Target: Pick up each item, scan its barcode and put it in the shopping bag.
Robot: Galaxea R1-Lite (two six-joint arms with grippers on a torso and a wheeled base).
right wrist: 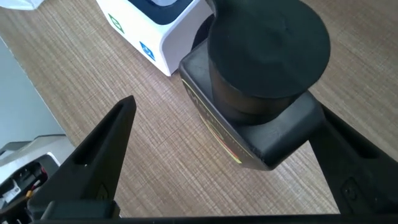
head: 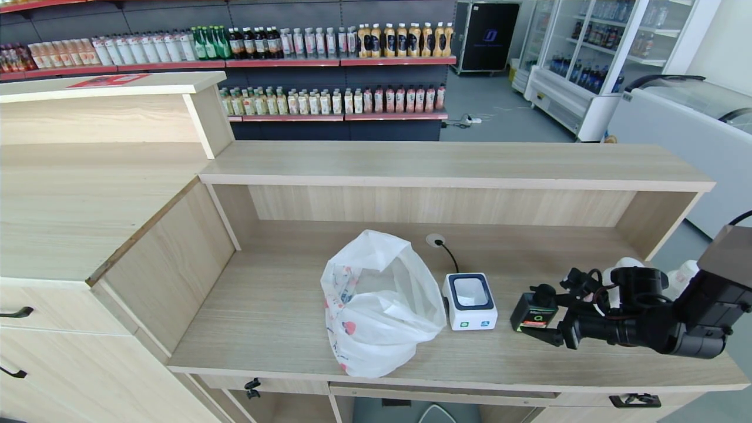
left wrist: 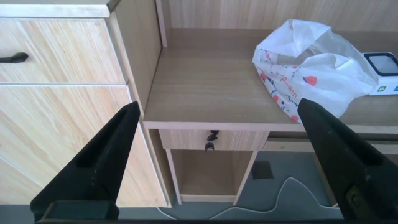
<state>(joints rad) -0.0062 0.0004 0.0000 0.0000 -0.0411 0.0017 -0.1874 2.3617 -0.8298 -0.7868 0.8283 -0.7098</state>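
1. Head view: found the shopping bag (head: 382, 305), white with red marks, standing open-mouthed near the middle of the table (head: 282, 329). Saw the scanner (head: 469, 301) just right of the bag, its cable (head: 449, 255) running to a port farther back in the table top. Spotted the item (head: 532, 317), a dark boxy bottle with a black cap, upright on the table just right of the scanner and apart from it. Found the right tool (head: 549, 305) set in from the right, with a finger on either side of the item. Noted white containers (head: 682, 275) farther right, partly hidden behind the arm, and shelves (head: 329, 100) of bottled drinks far behind.
2. Left wrist view: found the left tool (left wrist: 217, 106) spread wide and holding nothing, held off the near left corner of the table, beside the drawers (left wrist: 56, 68). Saw the shopping bag (left wrist: 311, 68) on the table farther right, with a corner of the scanner (left wrist: 382, 65) past it.
3. Right wrist view: found the right tool (right wrist: 224, 112) wide open, its fingers (right wrist: 93, 162) spread to both sides of the item (right wrist: 267, 81) and not clamped on it. Could not tell whether the closer finger touched it. Saw the scanner (right wrist: 155, 31) just beyond the item.
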